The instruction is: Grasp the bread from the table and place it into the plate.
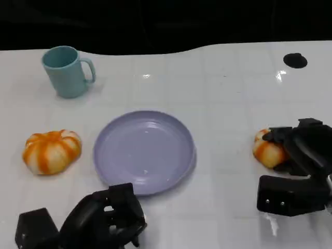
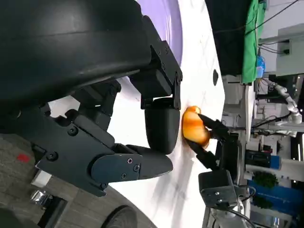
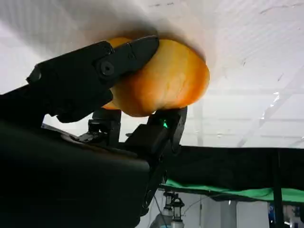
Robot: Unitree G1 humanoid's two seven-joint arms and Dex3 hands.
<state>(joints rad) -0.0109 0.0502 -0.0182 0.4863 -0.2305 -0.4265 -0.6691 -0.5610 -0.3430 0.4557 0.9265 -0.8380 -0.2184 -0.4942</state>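
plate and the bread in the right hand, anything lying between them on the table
Nothing: in the head view, bare white table runs from the purple plate to the bread that the right hand grips.

Right hand (image 1: pixel 298 155) fingers (image 1: pixel 282 136) are covering the right side of the bread (image 1: pixel 267 150); left hand (image 1: pixel 98 220) is getting cut off by the head view's bottom edge.
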